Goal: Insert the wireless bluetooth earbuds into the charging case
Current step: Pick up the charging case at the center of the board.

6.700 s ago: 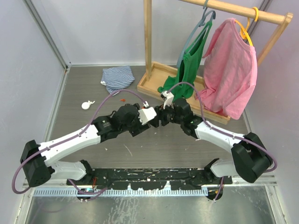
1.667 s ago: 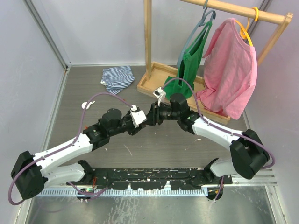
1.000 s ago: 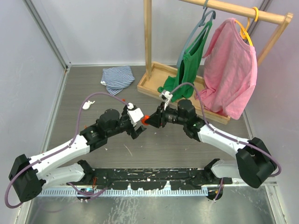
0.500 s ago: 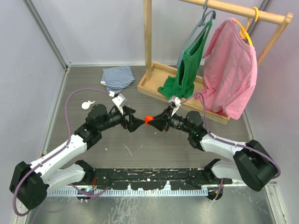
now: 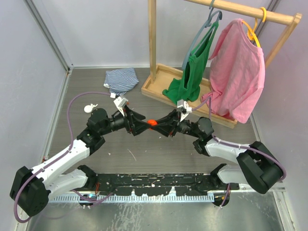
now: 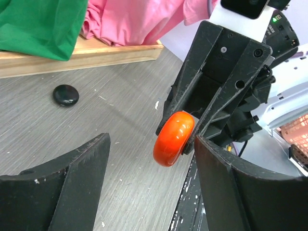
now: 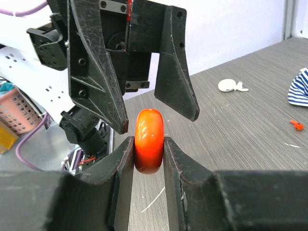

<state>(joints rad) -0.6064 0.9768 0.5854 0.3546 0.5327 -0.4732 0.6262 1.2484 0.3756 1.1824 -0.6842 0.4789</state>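
The right gripper [image 7: 148,143] is pinching the round orange charging case [image 6: 174,138] edge-on in mid-air, probably offering it for handover. The left gripper [image 6: 151,144] is facing the case, jaws spread wide, gripping nothing. A tiny orange earbud [image 7: 297,125] is lying on the table well beyond the case.

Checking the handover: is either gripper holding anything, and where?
The right gripper pinches the glossy orange round case across its two broad faces; the open left gripper holds nothing.
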